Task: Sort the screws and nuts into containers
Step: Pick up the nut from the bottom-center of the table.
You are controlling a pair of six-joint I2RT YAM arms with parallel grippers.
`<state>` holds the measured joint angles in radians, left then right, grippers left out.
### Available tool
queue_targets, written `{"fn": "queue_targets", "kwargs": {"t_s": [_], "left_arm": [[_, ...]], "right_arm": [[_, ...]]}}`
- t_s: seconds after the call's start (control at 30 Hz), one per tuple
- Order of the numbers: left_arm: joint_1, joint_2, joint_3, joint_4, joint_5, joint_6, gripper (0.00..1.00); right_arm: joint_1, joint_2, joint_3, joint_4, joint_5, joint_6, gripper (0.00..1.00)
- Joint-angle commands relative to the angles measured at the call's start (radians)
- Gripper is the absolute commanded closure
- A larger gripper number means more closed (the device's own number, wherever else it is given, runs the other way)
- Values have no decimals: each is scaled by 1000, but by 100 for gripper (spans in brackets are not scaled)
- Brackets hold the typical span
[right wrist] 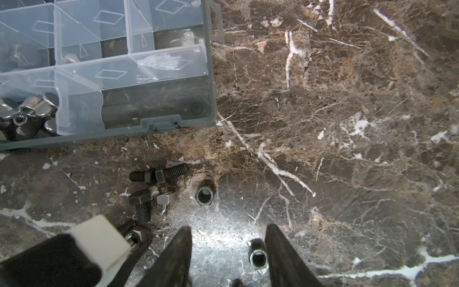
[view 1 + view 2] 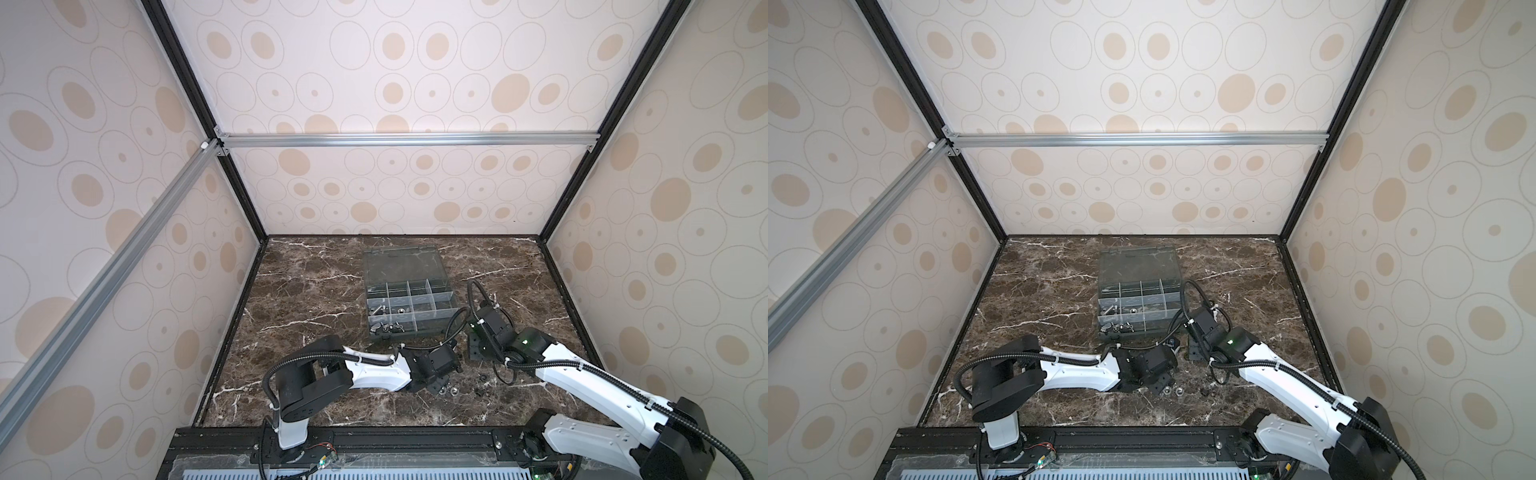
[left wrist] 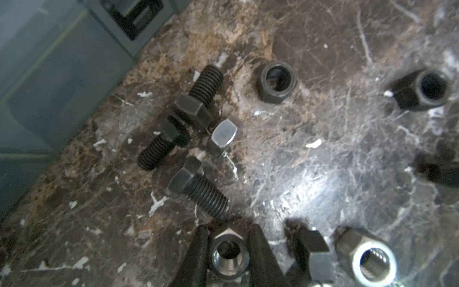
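In the left wrist view my left gripper is shut on a silver hex nut that rests on the marble, a finger against each side. Three black screws and a silver nut on its edge lie just beyond, with black nuts further out. My right gripper is open and raised over the table; in its wrist view a black nut shows between its fingers, close to one finger. The smoky-grey organiser box with its containers lies open behind both grippers.
Silver wing nuts fill a front compartment of the box. Another silver nut and a dark hex piece lie beside the left fingers. The two arms are close together near the box's front corner. Cage walls surround the marble table.
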<state>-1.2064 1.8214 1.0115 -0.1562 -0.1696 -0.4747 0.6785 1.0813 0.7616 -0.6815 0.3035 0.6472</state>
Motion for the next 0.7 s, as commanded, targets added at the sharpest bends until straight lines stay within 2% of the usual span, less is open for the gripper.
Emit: {"fn": "queue_targets", "kwargs": {"t_s": [0.0,0.17,0.33,0.67], "left_arm": [[-6,-81,-21,-26,-39,-16,81],[17,-170,-48,-30,-54,-13,82],[80,-241,-44,-33,-62,21,81],[354,-248,31,-5,-7,141,81]], "right_arm": [[-12,-17,-11,-24,8,12,49],[-13,-19,-7,-26,8,9,49],[-16,-21,-5,-29,8,9,49],[-16,-38,-5,-39,5,18,49]]}}
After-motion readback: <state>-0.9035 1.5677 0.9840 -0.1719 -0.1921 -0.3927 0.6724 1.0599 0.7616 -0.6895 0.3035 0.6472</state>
